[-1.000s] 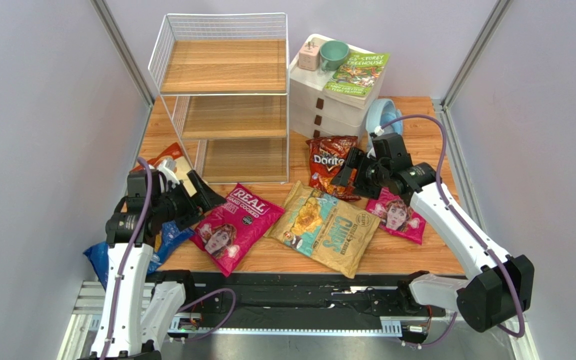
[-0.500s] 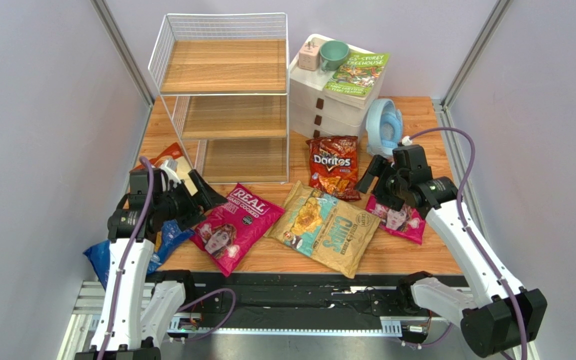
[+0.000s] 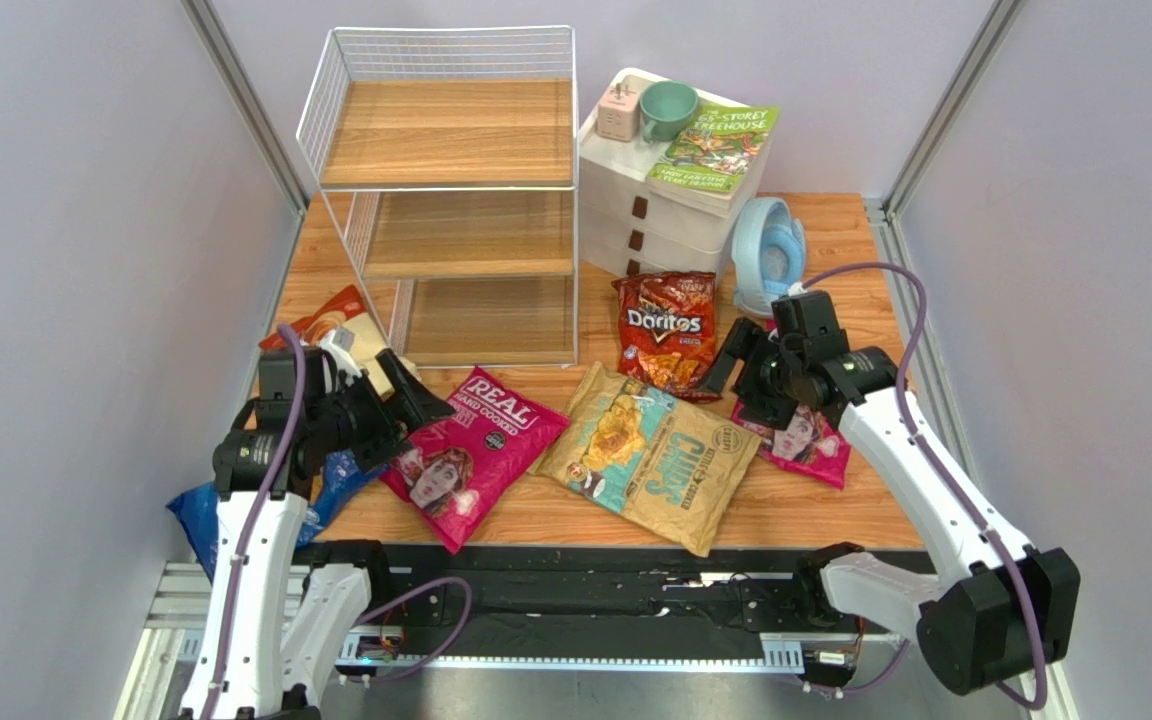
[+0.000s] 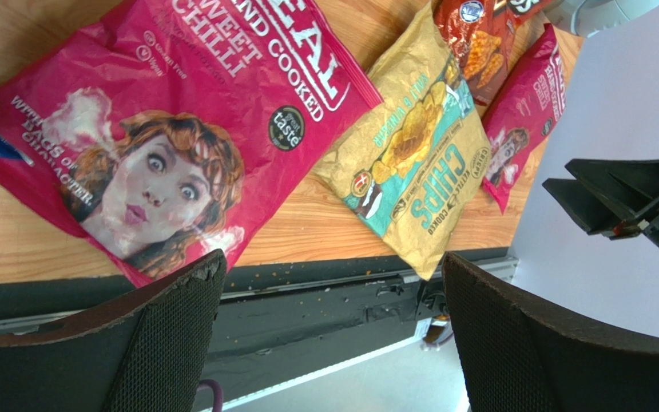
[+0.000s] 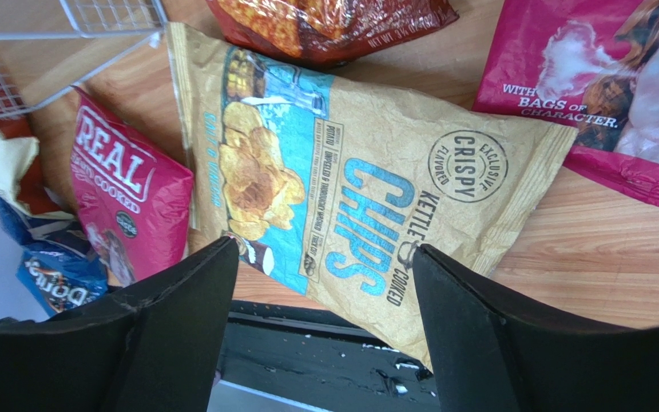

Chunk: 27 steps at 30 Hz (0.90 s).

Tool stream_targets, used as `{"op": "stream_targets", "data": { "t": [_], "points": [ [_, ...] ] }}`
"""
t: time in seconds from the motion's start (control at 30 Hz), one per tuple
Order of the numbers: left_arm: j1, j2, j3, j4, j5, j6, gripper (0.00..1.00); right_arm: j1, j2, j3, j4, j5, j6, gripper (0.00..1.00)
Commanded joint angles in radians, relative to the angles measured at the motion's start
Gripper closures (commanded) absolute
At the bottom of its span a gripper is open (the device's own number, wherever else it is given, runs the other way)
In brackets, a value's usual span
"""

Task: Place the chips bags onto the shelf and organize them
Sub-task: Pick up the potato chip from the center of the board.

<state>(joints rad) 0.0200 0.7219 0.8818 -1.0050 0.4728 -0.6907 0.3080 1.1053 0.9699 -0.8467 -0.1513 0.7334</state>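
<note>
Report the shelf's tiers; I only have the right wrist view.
Observer: All three tiers of the shelf are bare, with no bag on them.
Operator: Locate the left jaws.
Observer: Open and empty, hanging by the large magenta bag.
Operator: Name what stands behind the red Doritos bag.
Observer: A white drawer unit with a green book on top.

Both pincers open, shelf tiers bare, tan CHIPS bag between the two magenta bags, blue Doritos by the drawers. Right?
Not quite. The bag by the drawers is the red Doritos. The blue Doritos lies far from them, at the near left. The top view shows it. The rest stands.
</note>
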Motion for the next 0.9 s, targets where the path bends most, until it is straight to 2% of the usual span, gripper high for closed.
{"op": "stream_targets", "data": {
  "t": [0.0, 0.17, 0.5, 0.87],
  "points": [
    [-0.005, -0.036, 0.039, -0.066, -0.046, -0.001, 0.02, 0.072, 0.077, 0.142, -0.011, 0.050, -0.005, 0.20],
    [-0.005, -0.055, 0.037, -0.066, -0.056, -0.009, 0.02, 0.148, 0.160, 0.201, -0.034, 0.045, -0.014, 0.19],
    [-0.006, -0.006, 0.037, -0.003, -0.033, -0.020, 0.02, 0.141, 0.045, 0.138, -0.034, 0.102, -0.029, 0.19],
    [-0.005, 0.010, 0.049, 0.003, -0.025, -0.017, 0.03, 0.137, 0.048, 0.127, -0.008, 0.082, -0.028, 0.20]
  ]
}}
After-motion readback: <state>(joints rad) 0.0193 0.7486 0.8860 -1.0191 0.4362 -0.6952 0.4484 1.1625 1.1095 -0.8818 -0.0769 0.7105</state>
